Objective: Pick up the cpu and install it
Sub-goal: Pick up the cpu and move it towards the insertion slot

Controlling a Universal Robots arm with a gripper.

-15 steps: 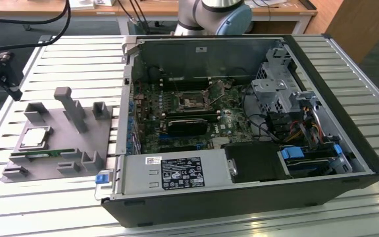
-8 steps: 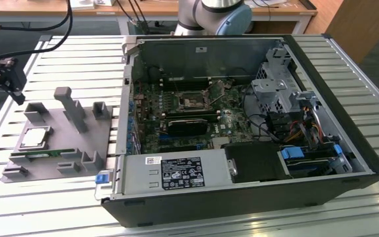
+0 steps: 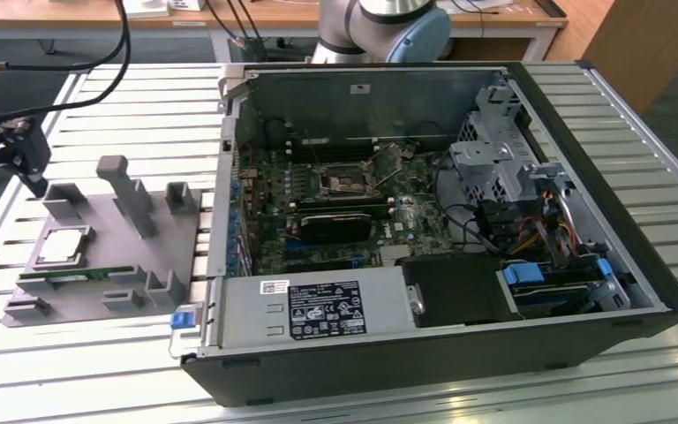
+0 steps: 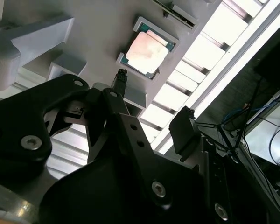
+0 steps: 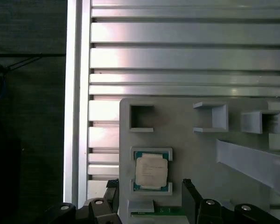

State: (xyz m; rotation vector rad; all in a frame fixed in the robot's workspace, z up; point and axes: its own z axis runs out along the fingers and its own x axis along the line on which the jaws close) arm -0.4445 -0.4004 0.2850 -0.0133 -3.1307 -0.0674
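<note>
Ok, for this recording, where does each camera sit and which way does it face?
Exterior view: off the arm, raised, looking down on the open computer case and grey tray; the arm's base shows beyond the case.
First wrist view: on the wrist, looking straight down at the cpu in the tray, open fingers showing.
Second wrist view: on the wrist, looking obliquely past the fingers.
Shared: both wrist views show cpu, tray, fingers.

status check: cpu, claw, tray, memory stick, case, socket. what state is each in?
cpu, seated in its tray pocket, metal top up, not gripped.
claw, open, empty, close to the cpu.
tray, lying flat beside the case.
memory stick, in its tray slot.
computer case, on its side, panel off, board exposed.
cpu socket, looks empty.
</note>
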